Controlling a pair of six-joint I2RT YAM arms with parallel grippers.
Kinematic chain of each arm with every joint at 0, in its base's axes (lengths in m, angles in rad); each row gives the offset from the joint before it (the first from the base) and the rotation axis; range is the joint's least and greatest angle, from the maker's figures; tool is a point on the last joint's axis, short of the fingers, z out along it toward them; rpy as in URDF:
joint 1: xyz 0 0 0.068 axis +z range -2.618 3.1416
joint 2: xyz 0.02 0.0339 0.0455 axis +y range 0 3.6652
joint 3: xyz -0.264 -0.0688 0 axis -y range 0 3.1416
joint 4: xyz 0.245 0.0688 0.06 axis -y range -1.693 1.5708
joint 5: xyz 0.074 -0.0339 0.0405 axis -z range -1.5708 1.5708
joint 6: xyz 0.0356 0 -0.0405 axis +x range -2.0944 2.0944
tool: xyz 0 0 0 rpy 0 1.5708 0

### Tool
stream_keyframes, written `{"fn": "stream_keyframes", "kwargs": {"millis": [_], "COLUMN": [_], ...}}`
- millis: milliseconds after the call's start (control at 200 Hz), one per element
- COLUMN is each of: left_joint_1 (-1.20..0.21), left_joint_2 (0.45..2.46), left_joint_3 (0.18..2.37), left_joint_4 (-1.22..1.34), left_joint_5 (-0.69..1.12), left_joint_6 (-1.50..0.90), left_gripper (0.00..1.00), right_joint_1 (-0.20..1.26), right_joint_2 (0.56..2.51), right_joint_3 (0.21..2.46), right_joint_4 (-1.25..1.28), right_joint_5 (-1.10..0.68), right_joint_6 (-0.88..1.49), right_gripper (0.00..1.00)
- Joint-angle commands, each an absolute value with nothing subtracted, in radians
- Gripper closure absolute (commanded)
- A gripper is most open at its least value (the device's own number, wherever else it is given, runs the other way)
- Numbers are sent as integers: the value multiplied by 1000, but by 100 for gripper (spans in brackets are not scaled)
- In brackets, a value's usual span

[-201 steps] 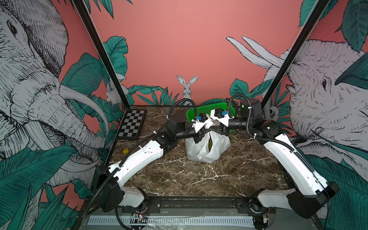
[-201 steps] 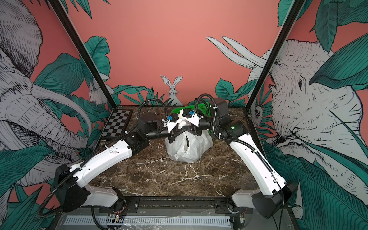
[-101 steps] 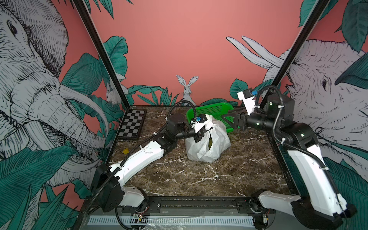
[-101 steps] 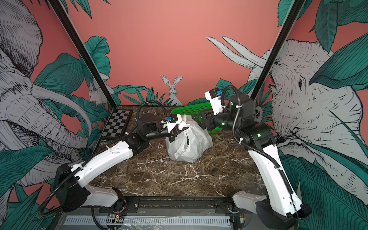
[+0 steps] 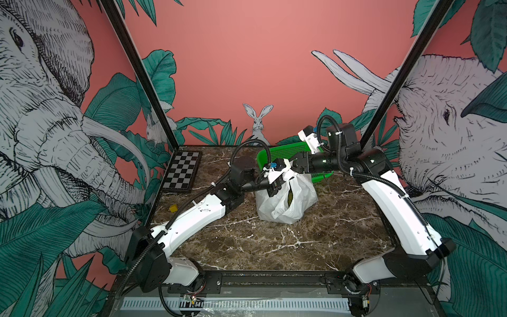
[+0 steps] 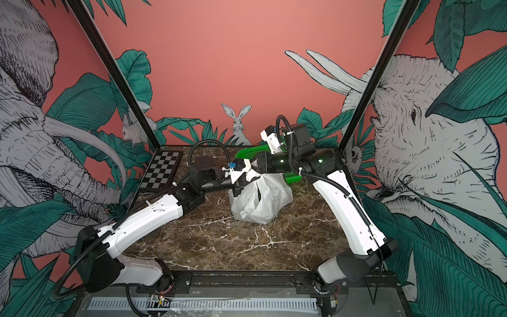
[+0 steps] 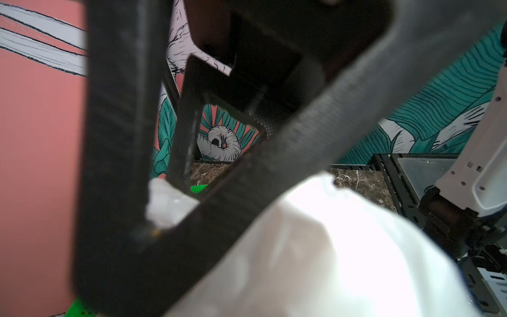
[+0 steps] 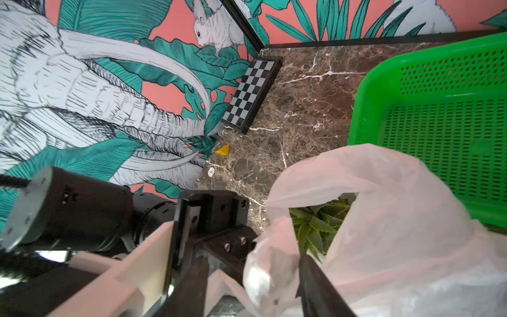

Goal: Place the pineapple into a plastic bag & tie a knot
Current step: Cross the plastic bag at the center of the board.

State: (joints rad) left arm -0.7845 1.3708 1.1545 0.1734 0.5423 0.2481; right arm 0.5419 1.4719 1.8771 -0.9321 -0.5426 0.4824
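Observation:
The white plastic bag (image 5: 285, 203) (image 6: 263, 200) stands on the marble top, mouth gaping toward the front. Inside it lies the pineapple (image 8: 315, 227), showing green leaves and, in a top view, a dark sliver (image 5: 290, 198). My left gripper (image 5: 275, 188) (image 6: 239, 184) (image 7: 153, 230) is shut on a pinch of the bag's upper edge (image 7: 167, 205). From the right, my right gripper (image 5: 294, 168) (image 6: 256, 164) (image 8: 252, 259) reaches the bag's top. Its jaws stand apart around a bunched handle (image 8: 259, 274). The knot is out of view.
A green perforated basket (image 5: 288, 149) (image 8: 439, 123) stands tilted just behind the bag. A chessboard (image 5: 182, 171) (image 8: 249, 93) lies flat at the back left corner. A small yellow piece (image 5: 172, 208) (image 8: 222, 151) lies near the left wall.
The right arm pulled away up and to the right, then came back to the bag's top with its jaws half open. The left gripper kept its hold in place.

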Motion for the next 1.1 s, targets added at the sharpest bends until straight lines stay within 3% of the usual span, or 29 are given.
{"fn": "stream_keyframes", "kwargs": {"millis": [0, 130, 295, 325, 395, 470, 485, 530, 590, 640, 850, 1090], "left_joint_1": [-787, -787, -787, -787, -787, -787, -788, -788, -787, -789, -857, -914], "left_joint_2": [1361, 1357, 1329, 1321, 1298, 1265, 1260, 1241, 1217, 1189, 1098, 1125], "left_joint_3": [1172, 1169, 1143, 1136, 1114, 1089, 1084, 1073, 1064, 1062, 1087, 1144], "left_joint_4": [187, 181, 182, 181, 186, 186, 182, 177, 160, 138, 34, 25], "left_joint_5": [566, 557, 515, 499, 469, 442, 436, 425, 398, 366, 246, 337], "left_joint_6": [272, 264, 247, 240, 228, 212, 212, 203, 198, 196, 240, 182], "left_gripper": [100, 100, 100, 94, 69, 53, 44, 38, 12, 1, 1, 1], "right_joint_1": [548, 550, 549, 550, 550, 549, 551, 551, 550, 551, 552, 554], "right_joint_2": [1483, 1492, 1496, 1497, 1503, 1506, 1507, 1509, 1514, 1518, 1524, 1533], "right_joint_3": [1896, 1906, 1911, 1911, 1911, 1908, 1908, 1910, 1914, 1920, 1924, 1939], "right_joint_4": [-956, -968, -949, -946, -943, -938, -938, -938, -943, -950, -953, -963], "right_joint_5": [-563, -563, -562, -557, -548, -539, -538, -533, -524, -515, -498, -490], "right_joint_6": [474, 471, 477, 480, 487, 489, 489, 490, 489, 490, 490, 482], "right_gripper": [70, 100, 100, 100, 100, 100, 100, 100, 100, 100, 100, 100]}}
